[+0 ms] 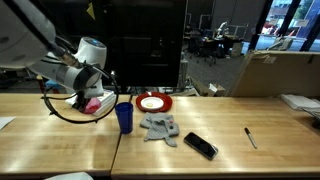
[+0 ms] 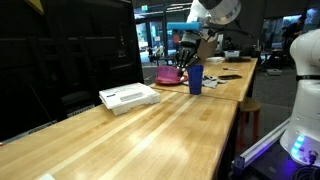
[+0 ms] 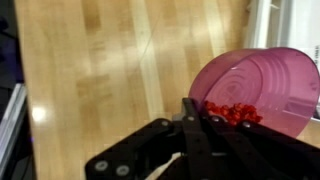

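Observation:
My gripper (image 3: 192, 112) is shut on the rim of a pink bowl (image 3: 262, 80), its dark fingers (image 3: 190, 125) pinched together at the near edge. Small red pieces (image 3: 236, 112) lie heaped inside the bowl against that edge. In both exterior views the gripper (image 1: 92, 92) (image 2: 183, 64) holds the pink bowl (image 1: 98, 105) (image 2: 167, 74) in the air above the wooden table (image 1: 220, 120). A blue cup (image 1: 124, 117) (image 2: 195, 79) stands upright right beside the bowl.
Beyond the cup lie a red plate (image 1: 153, 102), a grey cloth (image 1: 160, 127), a black phone (image 1: 200, 145) and a pen (image 1: 250, 137). A cardboard box (image 1: 280, 70) stands behind. A white flat box (image 2: 130, 96) lies on the table; a white robot base (image 2: 305, 100) stands alongside.

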Tool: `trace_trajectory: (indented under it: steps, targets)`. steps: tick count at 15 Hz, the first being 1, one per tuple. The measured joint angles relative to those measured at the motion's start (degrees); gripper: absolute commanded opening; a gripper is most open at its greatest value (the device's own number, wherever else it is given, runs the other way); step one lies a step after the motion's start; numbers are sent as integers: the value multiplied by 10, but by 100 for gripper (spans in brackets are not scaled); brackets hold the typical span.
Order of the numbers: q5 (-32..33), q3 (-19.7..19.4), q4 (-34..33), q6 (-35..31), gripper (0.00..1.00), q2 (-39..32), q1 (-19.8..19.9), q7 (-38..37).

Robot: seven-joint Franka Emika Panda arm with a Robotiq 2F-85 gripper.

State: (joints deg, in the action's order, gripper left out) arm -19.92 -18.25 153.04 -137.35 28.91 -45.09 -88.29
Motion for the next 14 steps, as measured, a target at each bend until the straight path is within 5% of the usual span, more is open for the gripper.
trace_trajectory:
  steps: [3, 6, 9, 14]
  targets:
    - [-45, 57, 1, 13, 4, -5, 62, 32]
    - [-51, 75, 0, 11, 1, -14, 72, 34]
    - [-153, 113, 0, -14, 1, -24, 105, 138]
    - [-310, 80, -16, -62, 1, -68, 61, 345]
